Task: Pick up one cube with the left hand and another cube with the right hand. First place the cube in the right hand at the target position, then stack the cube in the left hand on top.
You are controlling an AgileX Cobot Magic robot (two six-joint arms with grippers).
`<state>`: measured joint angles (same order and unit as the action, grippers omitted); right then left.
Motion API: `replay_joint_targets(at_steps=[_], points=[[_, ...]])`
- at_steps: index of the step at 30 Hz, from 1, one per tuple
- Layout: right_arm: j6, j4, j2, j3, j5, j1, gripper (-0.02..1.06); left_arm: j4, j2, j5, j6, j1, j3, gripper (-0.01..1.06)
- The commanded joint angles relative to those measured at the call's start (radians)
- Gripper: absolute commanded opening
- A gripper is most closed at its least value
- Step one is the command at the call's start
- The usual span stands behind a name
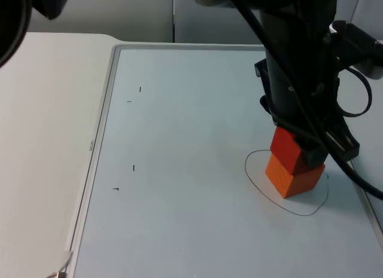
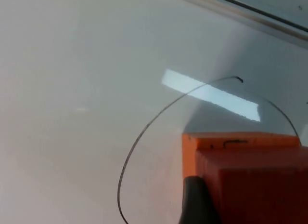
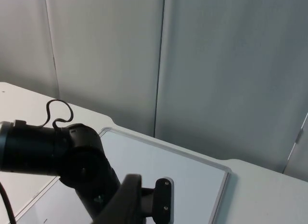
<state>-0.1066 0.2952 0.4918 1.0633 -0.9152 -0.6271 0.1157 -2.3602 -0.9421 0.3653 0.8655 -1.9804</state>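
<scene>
Stacking step under way at the right side of the white board point(image 1: 179, 230). An orange cube point(image 1: 297, 176) sits inside the hand-drawn circle point(image 1: 254, 179), and a redder cube point(image 1: 286, 147) rests on top of it, turned a little out of line. The left gripper point(image 1: 302, 147) is down over the stack, fingers clamped on the red cube; the left wrist view has a black fingertip point(image 2: 197, 202) against the cube's face point(image 2: 255, 190), with the orange cube's top edge point(image 2: 240, 139) just beyond. The right gripper is lifted off the work, looking toward the grey partition point(image 3: 216, 65); that arm waits, fingers' state cannot be told. My read: settle the red cube flat before letting go, open slowly, then lift straight up so neither finger drags the stack sideways.
</scene>
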Motion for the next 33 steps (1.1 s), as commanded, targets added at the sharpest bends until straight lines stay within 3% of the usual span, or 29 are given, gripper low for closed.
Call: replay_joint_targets(at_steps=[1, 15, 17, 19, 20, 24, 30, 33], points=[[-0.002, 0.003, -0.001, -0.002, -0.001, -0.001, 1.04, 0.022, 0.008, 0.008, 0.001, 0.004, -0.009, 0.0], [-0.002, 0.003, -0.001, -0.002, -0.014, -0.001, 1.04, 0.028, 0.004, 0.02, -0.001, 0.004, -0.009, 0.02], [-0.002, 0.003, -0.001, -0.002, -0.014, -0.001, 1.04, 0.028, 0.006, 0.02, -0.001, 0.004, -0.009, 0.14], [-0.002, 0.003, -0.001, -0.002, -0.014, -0.001, 1.04, 0.028, 0.01, 0.022, -0.003, 0.004, -0.009, 0.38], [-0.002, 0.003, -0.001, -0.002, -0.014, -0.001, 1.04, 0.028, 0.01, 0.022, -0.003, 0.004, -0.009, 0.38], [0.0, 0.003, -0.001, -0.002, -0.016, -0.001, 1.04, 0.028, 0.035, 0.02, -0.006, 0.004, -0.009, 1.0], [0.0, 0.003, -0.001, -0.002, -0.022, -0.001, 1.04, 0.028, 0.106, -0.045, -0.006, 0.004, -0.031, 1.05], [0.0, 0.003, -0.001, -0.002, -0.022, -0.001, 1.04, 0.028, 0.158, -0.149, -0.006, 0.004, -0.079, 1.05]])
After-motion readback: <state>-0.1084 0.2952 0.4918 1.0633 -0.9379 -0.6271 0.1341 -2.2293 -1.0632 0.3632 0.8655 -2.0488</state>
